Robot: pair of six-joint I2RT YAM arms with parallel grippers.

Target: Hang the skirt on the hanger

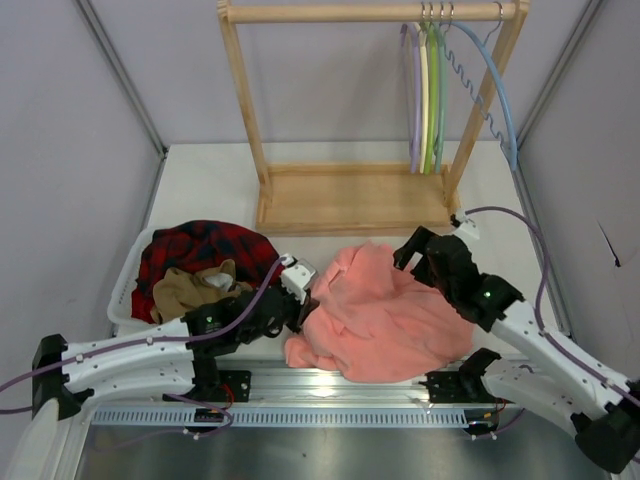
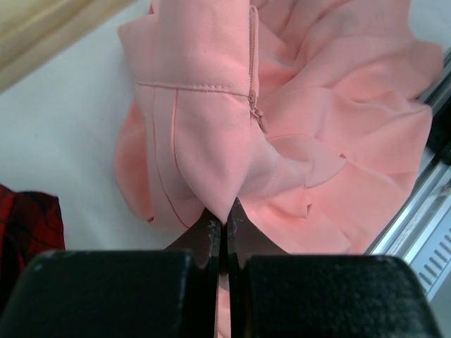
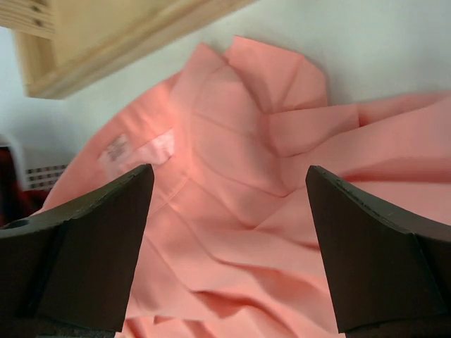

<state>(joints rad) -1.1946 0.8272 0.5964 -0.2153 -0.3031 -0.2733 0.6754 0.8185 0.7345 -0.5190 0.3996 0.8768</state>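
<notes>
Your left gripper [image 2: 224,225] has its fingers pressed together on a pointed fold of the skirt [image 2: 282,141]. The pinched cloth rises straight ahead of the fingertips, with the zip [image 2: 255,105] and a stitched seam just beyond them. The rest of the salmon-pink fabric spreads ahead of this gripper and to its right, crumpled on the table [image 1: 200,180].

Your right gripper [image 3: 229,183] stands wide open with nothing between its fingers. It hangs over the far edge of the skirt [image 3: 239,211], and pleats and a small white label [image 3: 116,148] lie below and between the spread fingers. You cannot tell from these views whether the fingertips touch the cloth.

From above, the skirt [image 1: 385,310] lies in a heap between the left gripper [image 1: 305,300] and the right gripper [image 1: 415,248]. The lilac hanger [image 1: 411,100] hangs from the rail of the wooden rack [image 1: 350,200], well beyond the right gripper, at the left end of a row of hangers. Behind the left gripper, a white basket [image 1: 125,300] holds a red plaid garment [image 1: 205,250] and a tan one [image 1: 190,285].
</notes>
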